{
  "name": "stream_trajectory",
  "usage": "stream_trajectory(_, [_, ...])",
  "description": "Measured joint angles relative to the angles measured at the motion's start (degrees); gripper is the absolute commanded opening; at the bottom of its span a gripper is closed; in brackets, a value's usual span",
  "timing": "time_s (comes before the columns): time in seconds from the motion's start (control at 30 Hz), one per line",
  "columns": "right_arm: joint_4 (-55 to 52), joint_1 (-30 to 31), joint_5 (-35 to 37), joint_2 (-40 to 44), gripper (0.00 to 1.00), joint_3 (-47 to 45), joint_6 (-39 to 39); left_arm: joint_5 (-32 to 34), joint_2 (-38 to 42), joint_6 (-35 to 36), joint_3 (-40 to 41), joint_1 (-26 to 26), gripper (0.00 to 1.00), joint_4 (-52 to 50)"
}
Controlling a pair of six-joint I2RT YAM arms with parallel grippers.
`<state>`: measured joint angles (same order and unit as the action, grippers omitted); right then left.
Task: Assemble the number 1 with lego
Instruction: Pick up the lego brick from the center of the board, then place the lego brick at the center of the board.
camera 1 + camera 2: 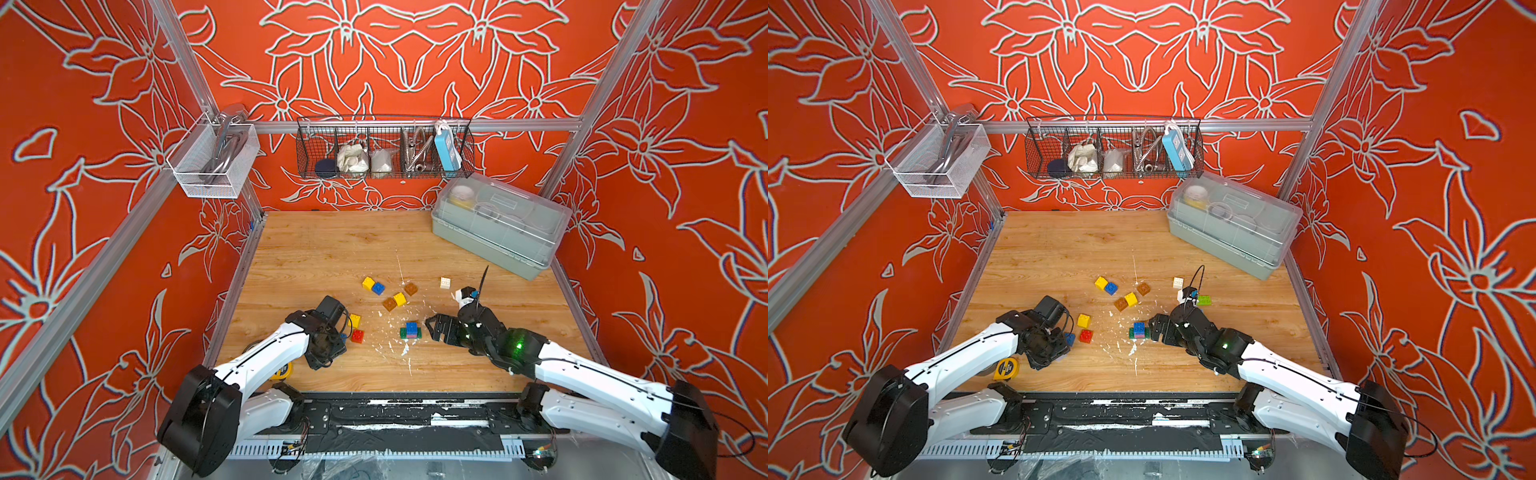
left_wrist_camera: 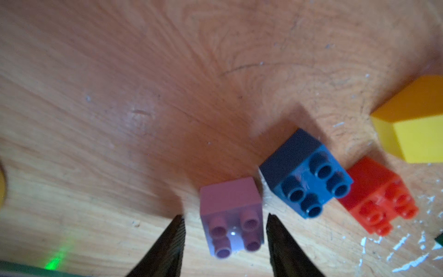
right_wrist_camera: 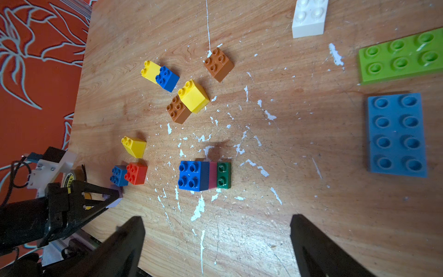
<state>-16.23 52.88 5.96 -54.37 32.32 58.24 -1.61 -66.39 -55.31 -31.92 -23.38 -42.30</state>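
My left pincer (image 2: 225,223) stands parted astride the lilac brick (image 2: 231,215), a sliver clear each side, left of the stack (image 3: 203,176). My right pincer (image 3: 215,223) gapes wide and empty, just right of the stack.

A lidded plastic box (image 1: 498,226) rests on the wooden table (image 1: 324,249).

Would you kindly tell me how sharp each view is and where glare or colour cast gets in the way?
Left wrist view: soft throughout, with a reddish cast, so the lilac brick reads dusty pink. Right wrist view: sharp, with pale glare on the table near the right gripper. Both top views: evenly lit, but the brick stack is small and slightly soft.
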Motion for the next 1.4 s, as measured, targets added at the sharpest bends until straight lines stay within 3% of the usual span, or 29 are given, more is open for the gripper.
stream_trajectory(0.3, [0.0, 0.0, -0.02, 0.0, 1.0, 0.0, 0.02, 1.16, -1.29, 3.98, 0.0, 1.46, 0.44, -0.87])
stream_trajectory(0.63, [0.0, 0.0, 0.0, 0.07, 1.0, 0.0, 0.26, -0.17, -4.2, 8.92, -1.62, 1.57, 0.13, -1.97])
stream_trajectory(0.97, [0.0, 0.0, 0.0, 0.07, 0.99, 0.0, 0.83, -2.45, -5.92, 9.31, -9.9, -9.57, 0.08, -4.11])
stream_trajectory(1.2, [-0.02, 0.0, 0.0, 0.26, 0.99, 0.0, 1.09, -3.06, -18.12, 10.34, -18.16, -17.31, 0.07, -3.96])
stream_trajectory(1.4, [-0.04, 0.0, 0.07, 1.01, 0.99, -0.02, 1.46, -4.2, -26.88, 10.1, -23.54, -20.13, 0.07, -2.49])
